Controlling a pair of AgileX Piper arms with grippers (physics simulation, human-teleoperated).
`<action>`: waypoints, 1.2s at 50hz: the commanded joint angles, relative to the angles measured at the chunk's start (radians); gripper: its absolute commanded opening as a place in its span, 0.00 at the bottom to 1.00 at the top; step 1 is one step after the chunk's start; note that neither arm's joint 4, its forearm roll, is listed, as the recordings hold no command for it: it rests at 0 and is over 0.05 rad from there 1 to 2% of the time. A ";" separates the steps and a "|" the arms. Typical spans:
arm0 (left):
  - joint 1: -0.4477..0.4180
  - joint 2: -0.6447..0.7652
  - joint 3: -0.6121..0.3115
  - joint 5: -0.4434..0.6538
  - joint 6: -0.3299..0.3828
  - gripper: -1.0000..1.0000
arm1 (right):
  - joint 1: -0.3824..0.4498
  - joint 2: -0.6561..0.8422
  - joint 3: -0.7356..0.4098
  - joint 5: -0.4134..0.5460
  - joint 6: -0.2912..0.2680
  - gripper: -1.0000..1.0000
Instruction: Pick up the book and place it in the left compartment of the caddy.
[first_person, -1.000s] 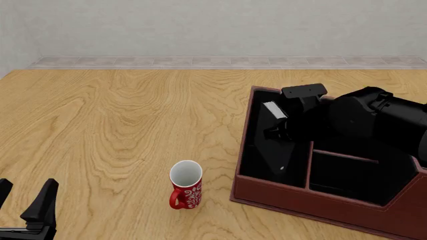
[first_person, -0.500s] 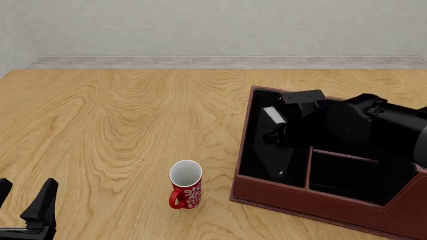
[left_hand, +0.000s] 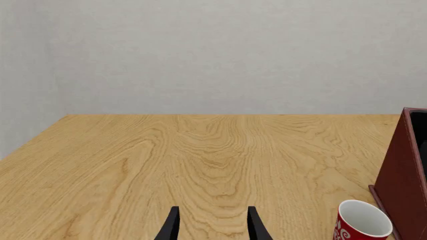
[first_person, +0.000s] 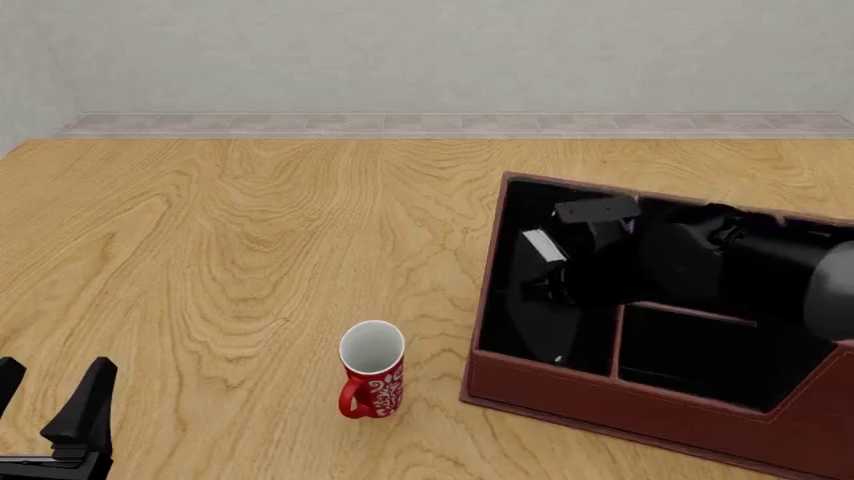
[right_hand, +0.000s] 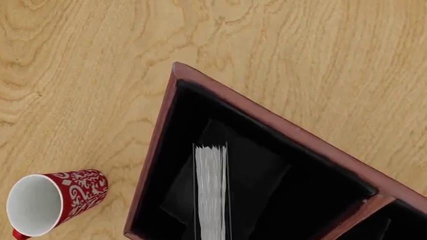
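Book (right_hand: 211, 190) held by right claw (first_person: 550, 272) reaching into the caddy (first_person: 534, 385).

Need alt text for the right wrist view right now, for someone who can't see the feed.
Seen from above, the book hangs with its white page edges up inside the left compartment of the reddish-brown caddy. The right end effector itself is not visible. A red-and-white patterned mug stands on the wooden table just outside the caddy wall.

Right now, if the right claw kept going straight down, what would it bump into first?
Probably the black floor of the left compartment of the caddy; the book it holds would touch first. Depth is unclear.
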 joint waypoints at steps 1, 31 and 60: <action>0.000 0.000 0.000 0.000 0.000 1.00 | 0.003 0.011 0.004 -0.015 0.026 0.00; 0.000 0.000 0.000 0.000 0.000 1.00 | 0.006 0.051 0.032 -0.050 0.035 0.00; 0.000 0.000 0.000 0.000 0.000 1.00 | 0.021 0.075 0.048 -0.069 0.050 0.00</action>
